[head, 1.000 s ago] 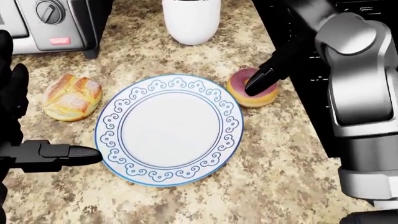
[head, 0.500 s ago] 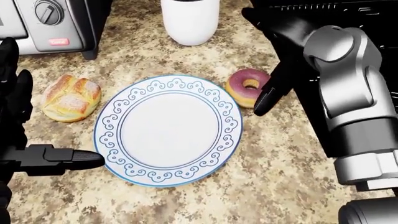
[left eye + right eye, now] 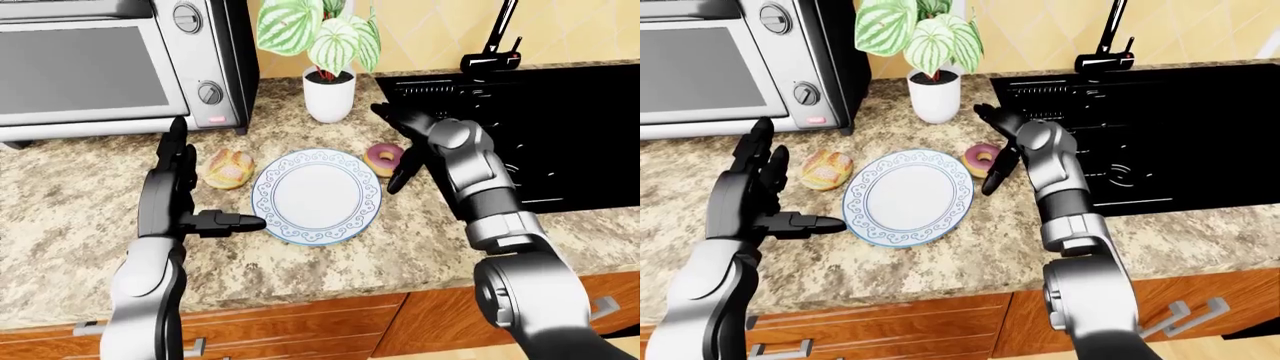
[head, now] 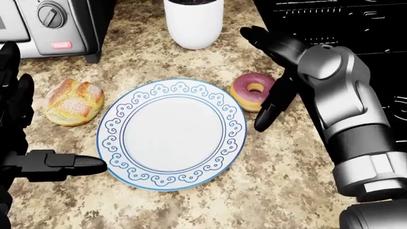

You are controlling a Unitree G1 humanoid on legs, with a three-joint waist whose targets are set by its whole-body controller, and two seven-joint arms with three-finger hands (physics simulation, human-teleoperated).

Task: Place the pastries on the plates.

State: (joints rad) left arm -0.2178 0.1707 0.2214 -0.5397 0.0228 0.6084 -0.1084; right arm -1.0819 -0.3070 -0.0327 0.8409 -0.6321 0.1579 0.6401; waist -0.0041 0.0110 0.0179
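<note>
Ring-shaped pink-glazed doughnut [image 4: 253,90] lay at ten o'clock of the open, empty right hand [image 4: 275,95], on the speckled granite counter [image 4: 286,186].

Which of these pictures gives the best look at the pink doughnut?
The head view: the doughnut is large there, pink icing and hole plain, beside the plate. Both eye views show it small, with the right hand partly in front.
</note>
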